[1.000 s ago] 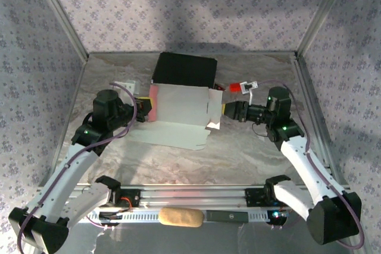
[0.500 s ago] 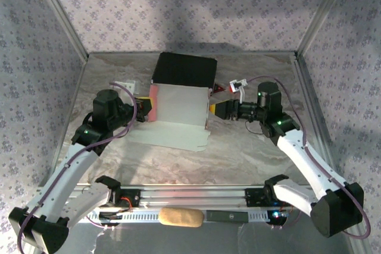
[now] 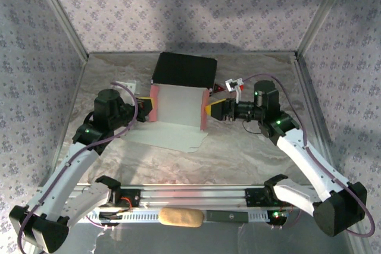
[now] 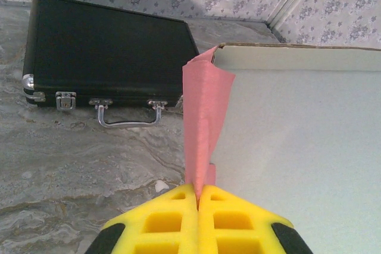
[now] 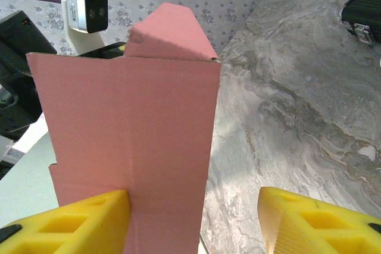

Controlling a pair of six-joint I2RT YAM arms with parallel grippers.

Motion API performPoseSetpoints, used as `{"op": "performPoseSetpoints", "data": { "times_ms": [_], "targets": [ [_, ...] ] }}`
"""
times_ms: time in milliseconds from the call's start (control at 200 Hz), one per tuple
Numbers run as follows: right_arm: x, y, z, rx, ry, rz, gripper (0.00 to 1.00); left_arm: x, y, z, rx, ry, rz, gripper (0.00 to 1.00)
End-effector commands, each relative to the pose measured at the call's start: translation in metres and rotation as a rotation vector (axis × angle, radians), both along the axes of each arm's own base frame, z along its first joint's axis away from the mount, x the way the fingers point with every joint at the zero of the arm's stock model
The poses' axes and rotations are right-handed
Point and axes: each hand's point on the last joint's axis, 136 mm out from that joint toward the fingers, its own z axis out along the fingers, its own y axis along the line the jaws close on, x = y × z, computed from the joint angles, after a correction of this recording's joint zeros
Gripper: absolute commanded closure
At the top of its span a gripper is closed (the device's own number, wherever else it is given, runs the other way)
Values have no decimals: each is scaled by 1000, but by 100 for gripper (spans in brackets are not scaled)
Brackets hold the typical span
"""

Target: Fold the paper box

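right pincer (image 3: pixel 209 109) shifted left, now touching the paper box (image 3: pixel 177 106).

Lab test cell: grey marble-print counter (image 3: pixel 250 147) boxed by 3 floral-papered wall panels (image 3: pixel 178 4) on aluminium corner posts (image 3: pixel 59 11).

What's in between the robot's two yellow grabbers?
The paper box. In the top view it stands between the left gripper, which pinches one side flap, and the right gripper, open at the other side.
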Motion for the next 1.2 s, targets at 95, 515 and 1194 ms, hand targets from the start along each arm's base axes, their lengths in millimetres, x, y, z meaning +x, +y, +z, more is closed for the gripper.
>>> {"op": "performPoseSetpoints", "data": {
  "times_ms": [95,515,1194],
  "targets": [
    [-8,4,18,18,-45,28,37,-1,-8,21,-25,-47,-23,100],
    [-18,7,28,49,-47,72,33,-1,-10,21,-16,-46,-22,100],
    [-30,5,40,63,-50,103,31,2,-11,17,-2,-44,-16,100]
  ]
}}
